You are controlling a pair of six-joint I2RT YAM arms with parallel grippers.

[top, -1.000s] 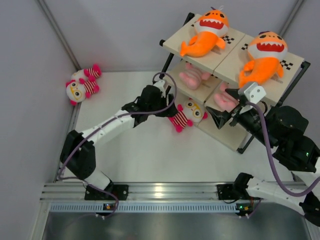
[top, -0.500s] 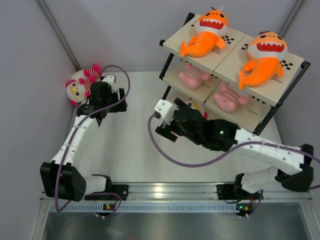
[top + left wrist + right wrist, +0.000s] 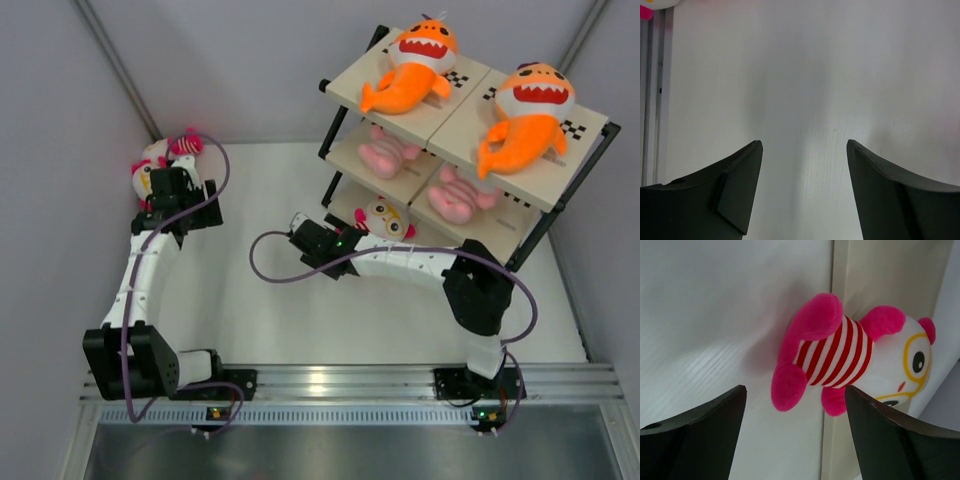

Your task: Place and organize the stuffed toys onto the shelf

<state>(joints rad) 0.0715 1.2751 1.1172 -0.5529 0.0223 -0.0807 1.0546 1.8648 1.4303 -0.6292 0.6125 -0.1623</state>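
The shelf [image 3: 345, 92] stands at the back right. Two orange sharks [image 3: 410, 60] [image 3: 525, 115] lie on its top boards, and two pale pink dolls [image 3: 390, 155] [image 3: 455, 195] on the middle tier. One striped doll [image 3: 382, 218] lies at the edge of the bottom board [image 3: 880, 270]. In the right wrist view this doll [image 3: 850, 355] is just ahead of my open, empty right gripper [image 3: 795, 387] [image 3: 348, 238]. Two more striped dolls lie in the far left corner. My left gripper [image 3: 168, 190] [image 3: 805, 145] is open and empty over bare table beside them. Only a corner of one of them shows in the left wrist view.
A grey wall and a metal strip [image 3: 652, 100] run along the table's left edge close to the left gripper. The shelf's black tube legs [image 3: 335, 135] stand near the right gripper. An aluminium rail [image 3: 330, 385] runs across the front.
My left arm has swung from the striped doll in front of the shelf to the far left corner. My right arm has come off the shelf's right side and stretched left to that doll.
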